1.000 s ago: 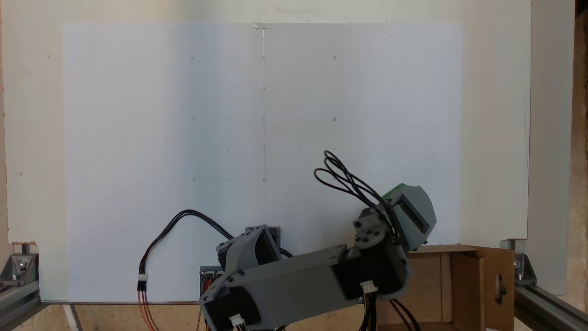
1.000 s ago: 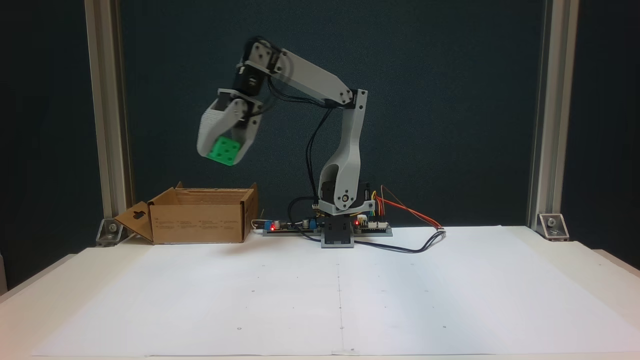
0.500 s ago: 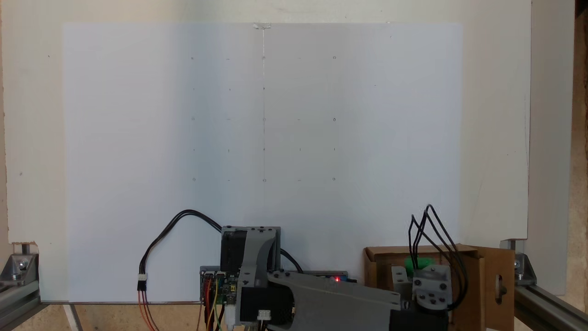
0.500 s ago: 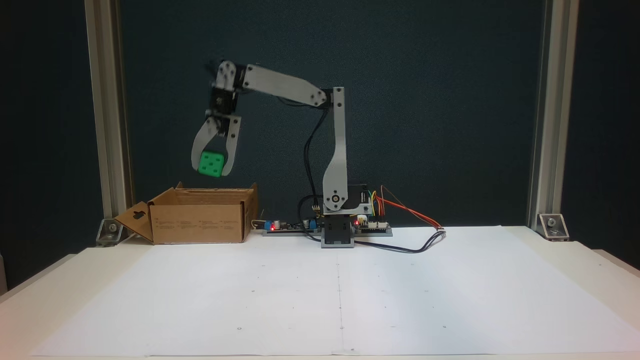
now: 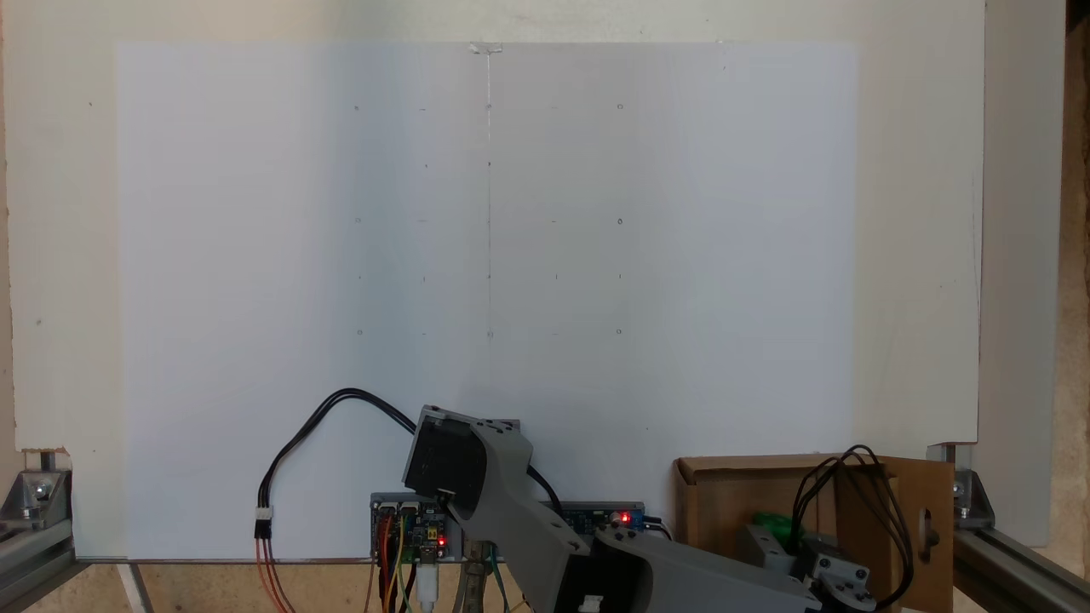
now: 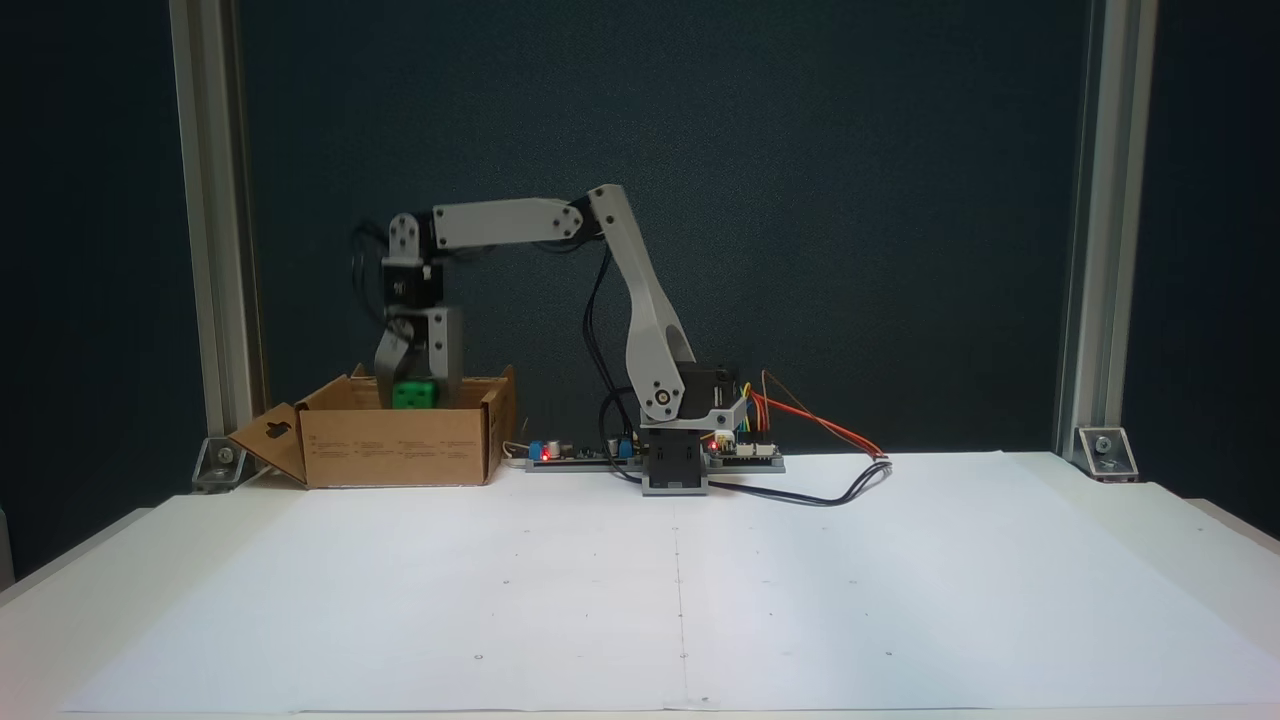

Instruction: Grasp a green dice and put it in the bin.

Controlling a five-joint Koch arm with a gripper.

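The green dice sits between the grey fingers of my gripper, which is shut on it and points straight down. It hangs at the rim of the bin, a brown cardboard box at the table's back left, partly sunk behind the box's front wall. From above, a sliver of the green dice shows inside the bin, beside the gripper and its black cables. The flap with the oval cutout stands at the left of that box.
The arm's base and electronics board with coloured wires stand at the table's back edge. A black cable loops over the white paper sheet. Aluminium frame posts rise at both back corners.
The arm has swung over the bin and lowered. The dice, held well above the box a second ago, now sits at the box's rim, still in the gripper.
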